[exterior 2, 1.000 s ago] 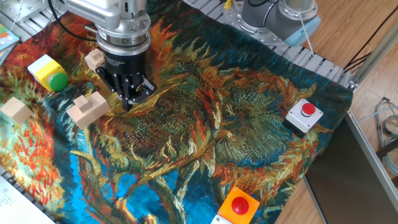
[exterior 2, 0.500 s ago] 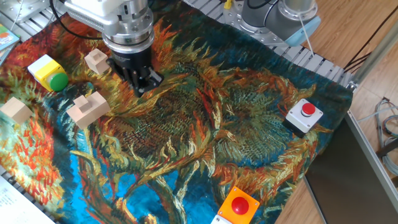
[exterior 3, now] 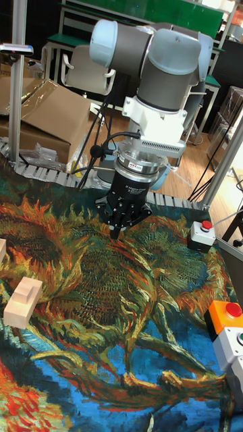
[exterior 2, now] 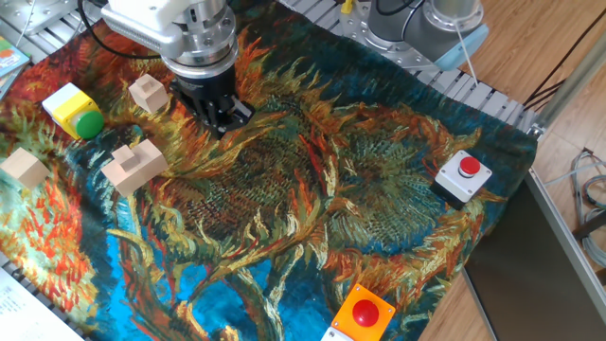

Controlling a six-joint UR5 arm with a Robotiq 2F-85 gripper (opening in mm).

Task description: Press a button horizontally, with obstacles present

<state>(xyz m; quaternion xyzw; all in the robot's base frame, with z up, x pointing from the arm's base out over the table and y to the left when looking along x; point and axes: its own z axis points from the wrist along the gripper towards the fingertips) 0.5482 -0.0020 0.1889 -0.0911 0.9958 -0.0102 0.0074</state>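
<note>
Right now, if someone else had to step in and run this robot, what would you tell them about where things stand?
Gripper: fingertips look pressed together, holding nothing, hanging over the cloth beside a small wood cube.
Green button in its yellow box sits at the cloth's left edge, facing sideways.
Other obstacles: notched block just in front of the button, another cube at the far left.
Done: nothing shows the button pressed.
Left: steer past the blocks and push the green button sideways.

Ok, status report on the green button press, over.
Gripper above cloth, holding nothing, fingers together at the tips. Green button on yellow box unpressed, far left. Small cube and notched block sit between.
</note>
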